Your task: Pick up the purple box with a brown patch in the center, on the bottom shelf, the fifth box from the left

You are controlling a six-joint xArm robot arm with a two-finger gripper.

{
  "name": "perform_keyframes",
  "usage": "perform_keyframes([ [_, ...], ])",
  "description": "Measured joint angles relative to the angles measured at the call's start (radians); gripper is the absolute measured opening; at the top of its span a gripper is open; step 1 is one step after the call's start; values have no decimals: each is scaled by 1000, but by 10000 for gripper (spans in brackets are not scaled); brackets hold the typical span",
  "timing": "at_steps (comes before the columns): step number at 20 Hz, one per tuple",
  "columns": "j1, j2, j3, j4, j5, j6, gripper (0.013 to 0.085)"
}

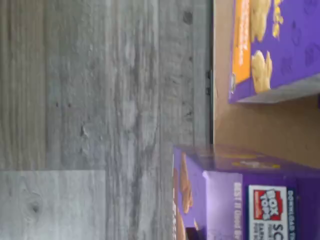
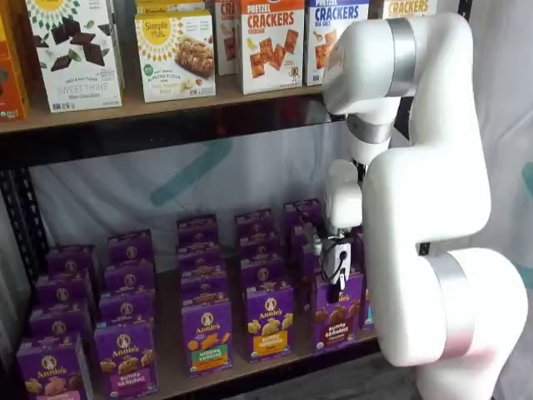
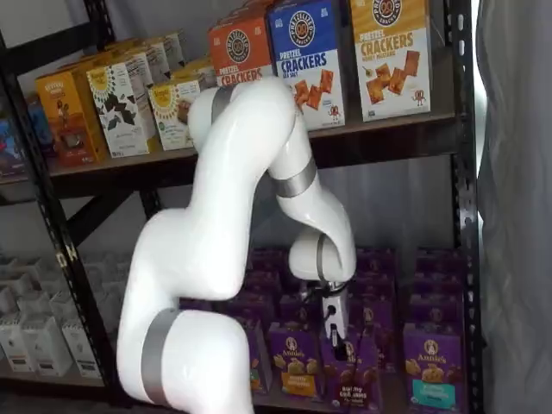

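The purple box (image 2: 337, 321) with dark brown bunny cookies and a brown band is held in my gripper at the front of the bottom shelf (image 2: 169, 377), and shows in both shelf views (image 3: 352, 381). My gripper (image 2: 334, 279) holds the box by its upper part, and its black fingers reach below the top edge (image 3: 338, 338). The fingers show side-on, so no gap can be read. The wrist view is turned on its side. It shows a purple carton's top flap (image 1: 250, 200) with a "Box Tops" mark, close under the camera, and the bare shelf board (image 1: 260, 125).
A purple carton with a yellow band (image 2: 268, 323) stands left of the target and shows in the wrist view (image 1: 280, 45). A teal-band carton (image 3: 429, 375) stands to its right. More purple cartons fill the rows behind. Cracker boxes (image 2: 271, 42) stand on the higher board. A black rack post (image 3: 466, 216) rises at the right.
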Motion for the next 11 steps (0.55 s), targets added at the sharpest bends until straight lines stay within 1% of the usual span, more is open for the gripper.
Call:
perform_keyframes([
  [5,24,-103,106,2,0,22,250],
  [8,32,-149,152,-28,-3,58,250],
  [11,35,-180,181,-52,1,85,250],
])
